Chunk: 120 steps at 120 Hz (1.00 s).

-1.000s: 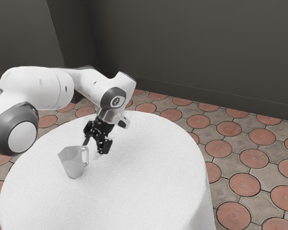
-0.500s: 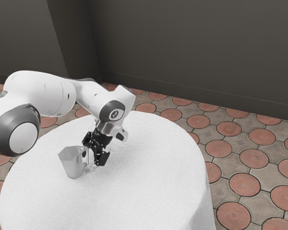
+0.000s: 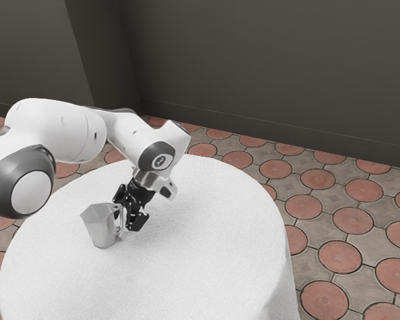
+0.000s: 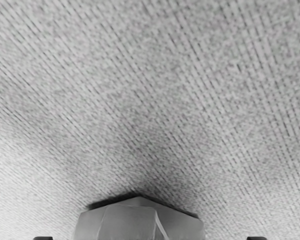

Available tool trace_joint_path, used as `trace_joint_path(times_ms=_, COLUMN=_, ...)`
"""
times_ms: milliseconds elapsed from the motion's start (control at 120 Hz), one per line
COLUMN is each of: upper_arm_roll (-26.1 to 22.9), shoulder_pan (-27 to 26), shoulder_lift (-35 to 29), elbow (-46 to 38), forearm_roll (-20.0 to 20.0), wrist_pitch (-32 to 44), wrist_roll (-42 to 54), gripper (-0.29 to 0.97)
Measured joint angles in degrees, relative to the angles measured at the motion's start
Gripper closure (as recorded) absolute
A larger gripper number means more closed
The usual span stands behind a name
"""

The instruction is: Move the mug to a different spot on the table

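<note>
A grey faceted mug (image 3: 100,226) stands upright on the round white table (image 3: 207,253), toward the exterior view's left. Its handle (image 3: 119,217) points to the exterior view's right. My black gripper (image 3: 129,215) has come down over that handle and straddles it, fingers apart and open. In the wrist view the grey handle (image 4: 140,221) sits just under my hand. The dark fingertips (image 4: 42,238) stand well clear of it on either side, above the white tablecloth (image 4: 150,90).
The table's cloth spreads wide to the exterior view's right of the mug, and its edge falls off to a floor of red round tiles (image 3: 333,200). Dark walls (image 3: 267,60) stand behind. The white arm (image 3: 73,137) comes in from the left, above the mug.
My hand has come down and slightly left, from above the handle to around it. The mug has stayed in place.
</note>
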Motion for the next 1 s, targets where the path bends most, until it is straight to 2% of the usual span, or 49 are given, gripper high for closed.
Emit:
trace_joint_path(times_ms=650, upper_arm_roll=-0.2, shoulder_pan=-0.3, shoulder_lift=-0.1, elbow=-0.4, forearm_roll=-0.4, wrist_pitch=0.5, wrist_roll=1.0, gripper=0.46)
trace_joint_path(times_ms=1000, upper_arm_roll=-0.2, shoulder_pan=0.2, shoulder_lift=-0.4, elbow=-0.3, forearm_roll=-0.8, wrist_pitch=0.3, wrist_roll=1.2, gripper=0.55)
